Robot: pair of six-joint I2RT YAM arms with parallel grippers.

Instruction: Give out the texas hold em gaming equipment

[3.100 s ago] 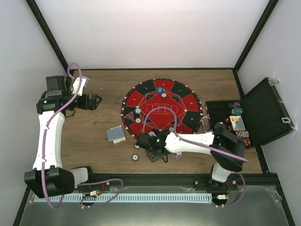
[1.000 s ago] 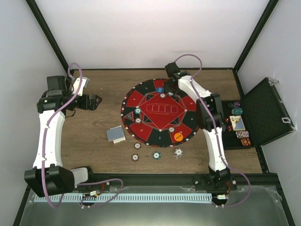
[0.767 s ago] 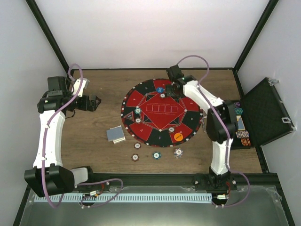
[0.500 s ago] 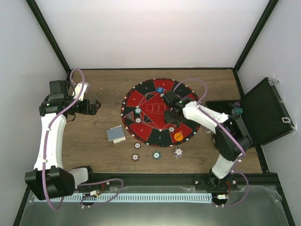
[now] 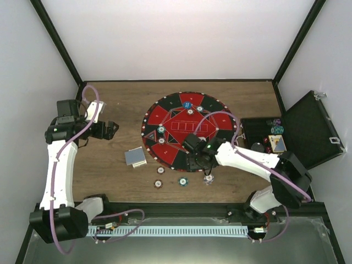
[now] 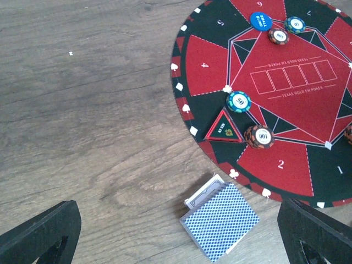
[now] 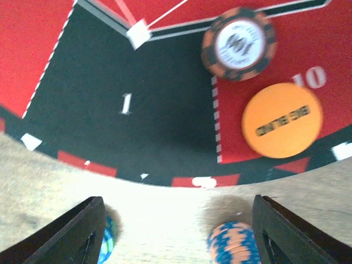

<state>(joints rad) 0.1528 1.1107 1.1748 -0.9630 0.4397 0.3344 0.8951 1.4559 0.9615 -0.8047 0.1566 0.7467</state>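
Right gripper hangs wide open and empty over the near rim of the round red-and-black felt mat, where the orange "big blind" button disc and a brown-striped poker chip lie. Just off the rim on the wooden table, a blurred blue-and-orange striped chip is cut off by the frame, and a green-blue chip is half hidden behind one finger. Left gripper, spread even wider and empty, hovers near the blue-backed card deck.

The worktop is evenly and brightly lit, with soft shadows only. The right wrist view is blurred throughout; the left wrist view is rendered sharply.
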